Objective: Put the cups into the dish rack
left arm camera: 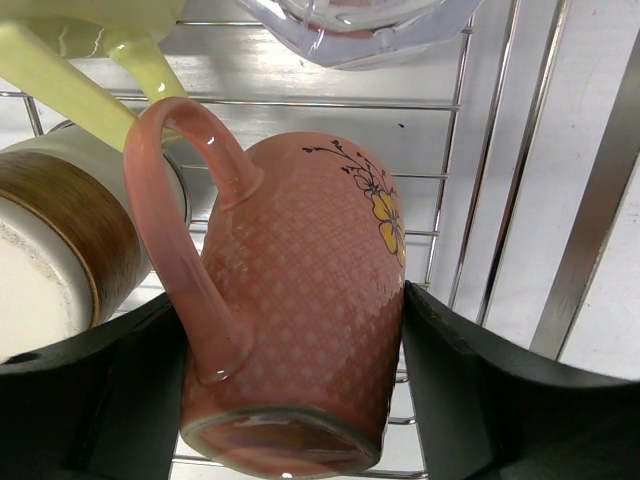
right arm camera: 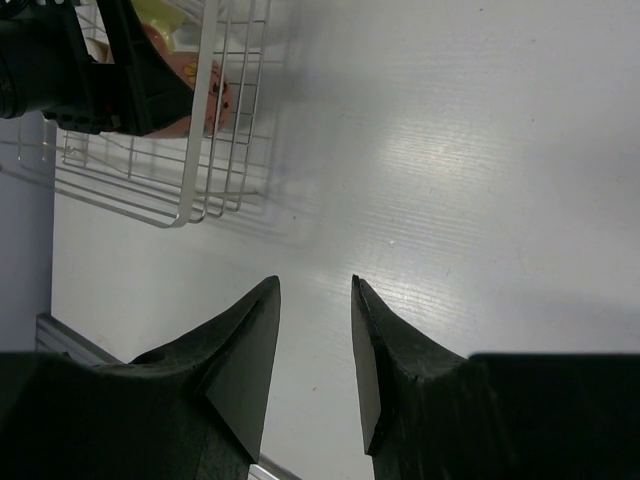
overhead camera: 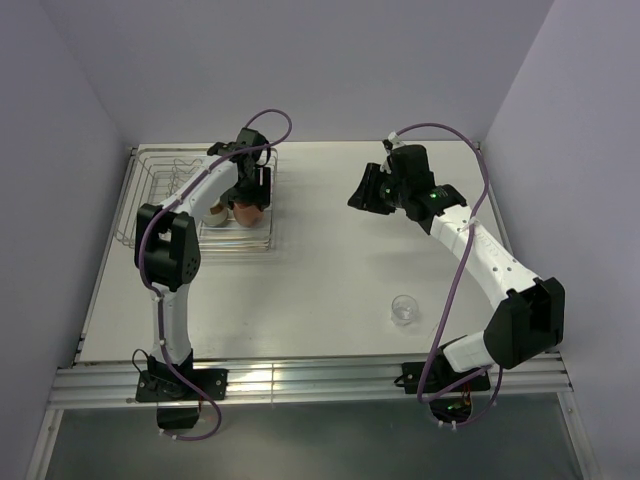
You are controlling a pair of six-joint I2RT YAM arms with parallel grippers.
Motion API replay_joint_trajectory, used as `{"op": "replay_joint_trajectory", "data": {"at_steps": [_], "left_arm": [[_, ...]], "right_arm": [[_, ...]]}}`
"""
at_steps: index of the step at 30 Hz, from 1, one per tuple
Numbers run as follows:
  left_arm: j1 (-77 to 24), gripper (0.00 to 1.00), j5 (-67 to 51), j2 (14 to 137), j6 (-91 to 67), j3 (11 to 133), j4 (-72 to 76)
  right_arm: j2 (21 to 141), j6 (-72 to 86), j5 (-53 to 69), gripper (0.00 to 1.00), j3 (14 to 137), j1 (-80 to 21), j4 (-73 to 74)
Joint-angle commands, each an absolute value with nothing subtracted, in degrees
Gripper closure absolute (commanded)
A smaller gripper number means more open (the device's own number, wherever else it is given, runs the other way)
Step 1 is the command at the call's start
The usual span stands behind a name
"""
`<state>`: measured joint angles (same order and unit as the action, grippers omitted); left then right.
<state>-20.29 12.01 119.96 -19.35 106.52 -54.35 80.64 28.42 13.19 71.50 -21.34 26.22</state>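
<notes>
The silver wire dish rack (overhead camera: 160,190) stands at the back left. My left gripper (overhead camera: 248,192) reaches into its right end, open around the salmon-pink mug (overhead camera: 249,212). In the left wrist view my left gripper (left arm camera: 290,305) has its open fingers (left arm camera: 470,380) on either side of the mug (left arm camera: 320,240), base toward the camera, above the rack wires (left arm camera: 485,200). Beside the mug are the brown cup (left arm camera: 50,230), the pale yellow mug (left arm camera: 90,40) and a clear tumbler (left arm camera: 350,25). A second clear tumbler (overhead camera: 404,309) stands on the table at the front right. My right gripper (overhead camera: 362,190) (right arm camera: 315,285) is open and empty above the table.
The right wrist view shows the rack's corner (right arm camera: 190,150), the left gripper (right arm camera: 90,70) and the pink mug (right arm camera: 208,100) at upper left. White walls close in the table on three sides. A metal rail (overhead camera: 320,380) runs along the near edge.
</notes>
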Motion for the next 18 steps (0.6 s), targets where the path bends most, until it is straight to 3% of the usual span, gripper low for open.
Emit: {"op": "replay_joint_trajectory", "data": {"at_steps": [1,5,6,18], "left_arm": [[-20.7,0.15,14.4,118.7,-19.9,108.1,-53.3],[-20.7,0.11,14.3,118.7,-19.8,108.1,-53.3],[-20.7,0.01,14.4,118.6,-19.9,108.0,-53.3],[-20.7,0.01,14.1,115.3,-19.8,107.3,-52.7]], "right_arm": [[80.2,27.4,13.2,0.58,71.3,-21.4,25.1],[80.2,27.4,13.1,0.58,71.5,-21.5,25.3],[80.2,27.4,13.1,0.58,71.5,-21.5,25.3],[80.2,27.2,12.1,0.58,72.9,-22.3,26.5]]}}
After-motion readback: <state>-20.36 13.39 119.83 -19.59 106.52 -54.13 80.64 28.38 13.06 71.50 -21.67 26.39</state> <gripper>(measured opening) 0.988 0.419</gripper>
